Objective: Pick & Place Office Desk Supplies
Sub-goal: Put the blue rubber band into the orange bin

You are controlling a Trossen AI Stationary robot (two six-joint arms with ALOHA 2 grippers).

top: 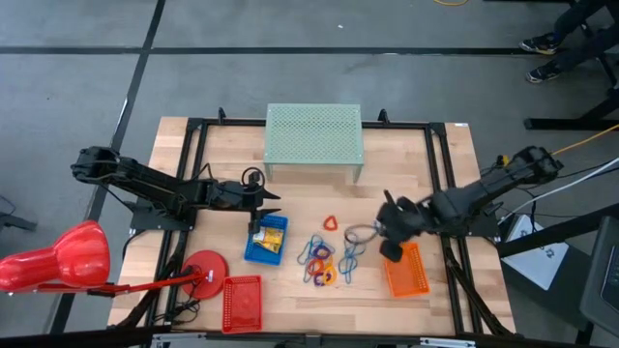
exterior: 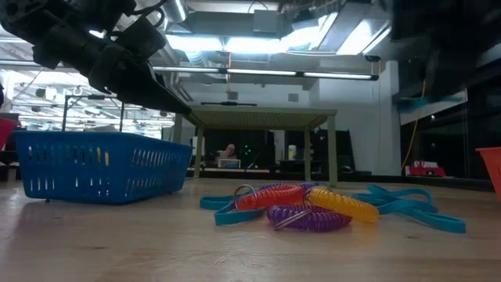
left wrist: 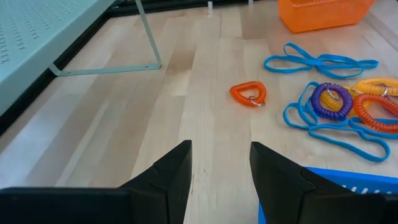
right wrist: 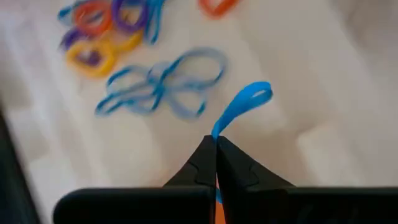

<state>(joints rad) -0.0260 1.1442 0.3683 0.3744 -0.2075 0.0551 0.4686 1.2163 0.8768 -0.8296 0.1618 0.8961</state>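
- The right hand (right wrist: 216, 144) is pinched tight on a thin blue loop (right wrist: 245, 104), above the table (top: 406, 174) near the orange tray (top: 406, 273) at the right edge.
- The left hand (left wrist: 221, 163) hangs with fingers parted and empty, beside the blue tray (top: 266, 242) holding a yellow packet (top: 271, 235).
- Coiled and blue loops (top: 324, 259) lie mid-table toward the front edge.

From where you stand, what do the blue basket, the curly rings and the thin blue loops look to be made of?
The blue basket looks like moulded plastic: slotted walls, slight sheen. The curly rings look like glossy coiled plastic cord in red, yellow and purple, each with a small metal ring. The thin blue loops seem to be rubber bands; the one pinched in the right gripper droops limply. None of this is certain from looks alone.
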